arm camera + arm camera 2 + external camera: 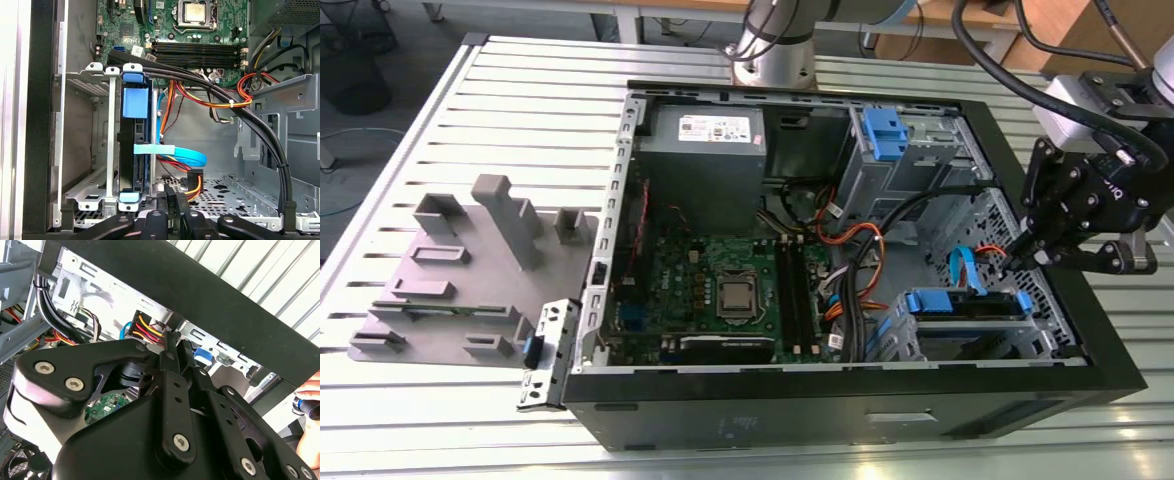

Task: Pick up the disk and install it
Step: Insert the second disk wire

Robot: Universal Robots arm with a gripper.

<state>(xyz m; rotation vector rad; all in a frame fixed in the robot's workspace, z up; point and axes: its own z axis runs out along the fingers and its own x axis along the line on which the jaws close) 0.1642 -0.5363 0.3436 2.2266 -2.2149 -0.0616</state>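
Black linkage of the pincer sits closest, hovering just above the drive cage; its fingers look drawn narrow and hold nothing. Just beside it the disk stands on edge in the cage, blue carrier frame showing. It should be stiff, fairly heavy and shock-sensitive, best taken by the frame's edges. Around it, the computer case holds the motherboard and cable bundles.

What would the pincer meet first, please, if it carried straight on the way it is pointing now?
Most likely the perforated metal floor of the computer case, near the red and yellow power cable. The pincer points into the case beside the disk standing in its bay; depth is unclear.
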